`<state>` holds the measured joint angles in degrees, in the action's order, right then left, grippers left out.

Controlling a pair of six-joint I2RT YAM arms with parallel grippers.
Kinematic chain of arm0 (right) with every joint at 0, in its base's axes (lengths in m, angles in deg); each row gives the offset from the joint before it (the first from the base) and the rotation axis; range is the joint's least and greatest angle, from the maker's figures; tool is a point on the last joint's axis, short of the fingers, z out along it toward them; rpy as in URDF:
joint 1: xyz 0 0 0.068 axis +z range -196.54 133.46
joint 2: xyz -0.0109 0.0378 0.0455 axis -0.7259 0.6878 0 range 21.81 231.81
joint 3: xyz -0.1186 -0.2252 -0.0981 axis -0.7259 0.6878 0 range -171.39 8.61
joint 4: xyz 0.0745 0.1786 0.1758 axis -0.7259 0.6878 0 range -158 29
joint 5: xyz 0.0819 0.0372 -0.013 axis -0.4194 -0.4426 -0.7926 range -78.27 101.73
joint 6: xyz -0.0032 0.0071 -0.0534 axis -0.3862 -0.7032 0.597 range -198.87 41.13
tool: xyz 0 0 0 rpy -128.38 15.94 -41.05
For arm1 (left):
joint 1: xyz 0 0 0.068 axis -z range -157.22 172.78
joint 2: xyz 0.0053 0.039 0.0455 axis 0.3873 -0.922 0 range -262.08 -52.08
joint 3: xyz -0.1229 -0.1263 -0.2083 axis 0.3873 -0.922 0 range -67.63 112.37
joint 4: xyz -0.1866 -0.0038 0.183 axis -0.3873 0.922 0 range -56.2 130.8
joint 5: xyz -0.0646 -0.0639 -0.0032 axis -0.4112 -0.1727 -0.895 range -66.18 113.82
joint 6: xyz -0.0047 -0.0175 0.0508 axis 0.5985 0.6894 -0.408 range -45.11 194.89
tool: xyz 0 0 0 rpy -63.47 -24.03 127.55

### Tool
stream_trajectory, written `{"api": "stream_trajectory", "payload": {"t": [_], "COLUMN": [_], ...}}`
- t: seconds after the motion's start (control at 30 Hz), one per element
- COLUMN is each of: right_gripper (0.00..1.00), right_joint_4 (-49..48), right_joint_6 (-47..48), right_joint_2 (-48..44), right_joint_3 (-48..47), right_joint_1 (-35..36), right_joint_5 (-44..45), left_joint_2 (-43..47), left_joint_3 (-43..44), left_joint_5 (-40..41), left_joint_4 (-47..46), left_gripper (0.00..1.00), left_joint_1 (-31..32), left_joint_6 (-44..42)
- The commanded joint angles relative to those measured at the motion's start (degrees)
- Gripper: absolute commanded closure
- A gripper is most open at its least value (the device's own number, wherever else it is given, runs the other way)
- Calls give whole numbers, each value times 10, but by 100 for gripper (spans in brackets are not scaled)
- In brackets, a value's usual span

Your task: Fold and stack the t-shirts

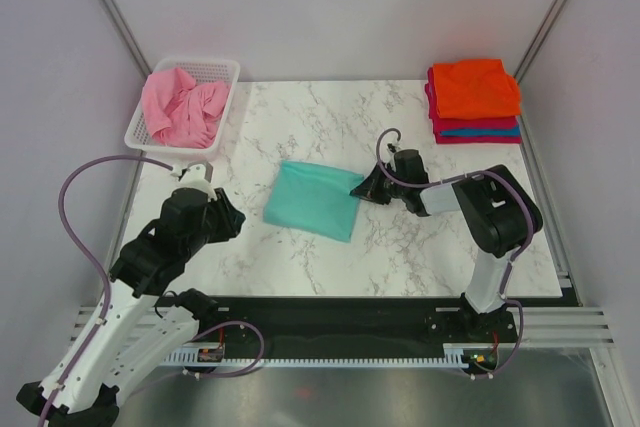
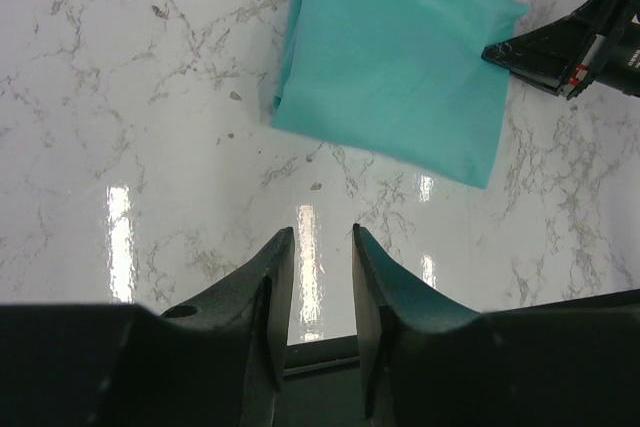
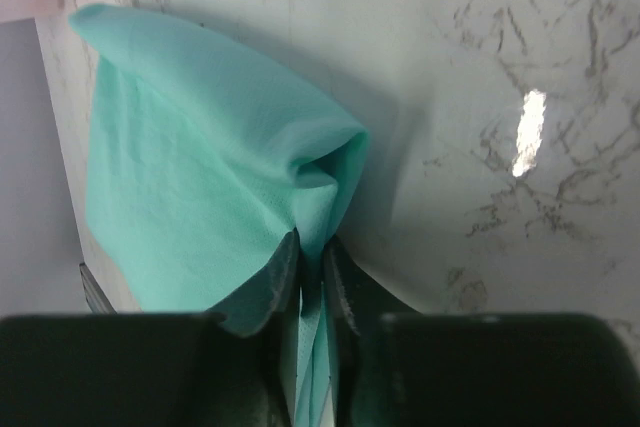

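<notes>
A folded teal t-shirt (image 1: 312, 200) lies in the middle of the marble table; it also shows in the left wrist view (image 2: 395, 62). My right gripper (image 1: 362, 187) is shut on its right edge, the cloth (image 3: 215, 177) pinched between the jaws and bunched up. My left gripper (image 1: 232, 219) is open and empty, to the left of the shirt, its tips (image 2: 322, 244) over bare table. A stack of folded shirts (image 1: 474, 100), orange on top, crimson and blue below, sits at the back right. A pink shirt (image 1: 182, 105) lies crumpled in the basket.
A white slotted basket (image 1: 222, 71) stands at the back left corner of the table. The table's (image 1: 400, 257) edges run close to grey walls on both sides. A black rail runs along the near edge.
</notes>
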<state>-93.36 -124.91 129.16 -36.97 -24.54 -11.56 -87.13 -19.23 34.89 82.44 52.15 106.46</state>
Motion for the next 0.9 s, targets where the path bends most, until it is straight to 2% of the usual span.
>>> {"api": "stream_trajectory", "payload": {"t": [0.0, 0.03, 0.17, 0.3, 0.47, 0.6, 0.7, 0.87], "right_gripper": [90, 100, 100, 100, 100, 100, 100, 100], "right_joint_4": [-14, -16, 35, 171, 237, 335, 400, 462], "right_joint_6": [-8, -3, 55, 158, 219, 294, 351, 429], "right_joint_2": [6, 2, -16, -60, -112, -107, -86, -63], "right_joint_3": [23, 21, -27, -107, -173, -259, -360, -451], "right_joint_1": [3, 2, -1, -17, -70, -100, -123, -158], "right_joint_5": [-3, -4, -19, -11, -25, -10, 8, 23], "left_joint_2": [-2, -4, -2, 11, 20, 17, 16, 12], "left_joint_3": [0, 0, -1, -2, -3, -3, -3, -4], "left_joint_5": [18, 18, 20, 23, 30, 31, 30, 27], "left_joint_4": [-25, -25, -24, -24, -25, -25, -24, -25], "left_gripper": [63, 63, 63, 63, 63, 63, 63, 63], "left_joint_1": [1, 1, 1, 1, 0, 0, 0, -1], "left_joint_6": [-20, -19, -19, -18, -16, -16, -17, -18]}}
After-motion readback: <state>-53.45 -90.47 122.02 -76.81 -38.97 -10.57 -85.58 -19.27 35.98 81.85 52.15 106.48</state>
